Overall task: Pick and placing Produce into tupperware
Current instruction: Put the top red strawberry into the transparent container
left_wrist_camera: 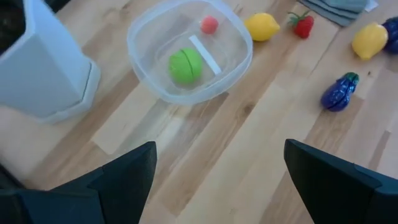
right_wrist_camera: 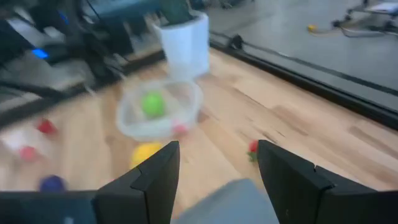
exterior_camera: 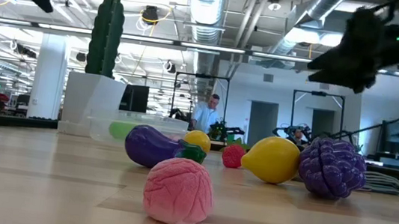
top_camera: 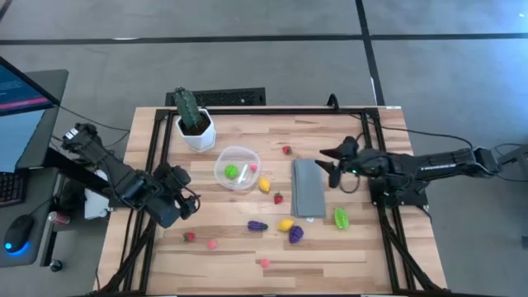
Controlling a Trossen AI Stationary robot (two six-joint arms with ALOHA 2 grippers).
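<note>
Low view alone shows a person (exterior_camera: 205, 113) beyond the tupperware (exterior_camera: 137, 129) — both grippers spread, empty.

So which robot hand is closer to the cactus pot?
The left. The left gripper hovers just off the white pot, on its near side, empty and open. The right gripper is farther away, across the clear bowl, over the grey cloth, open too.

We see a pale wooden desk (top_camera: 223, 256) carrying a white cactus pot (top_camera: 196, 132), a clear tupperware bowl (top_camera: 237, 167), a grey cloth (top_camera: 308, 188), and scattered toy produce: lemons (top_camera: 265, 185), strawberries (top_camera: 278, 198), an eggplant (top_camera: 257, 225), purple grapes (top_camera: 295, 234).
</note>
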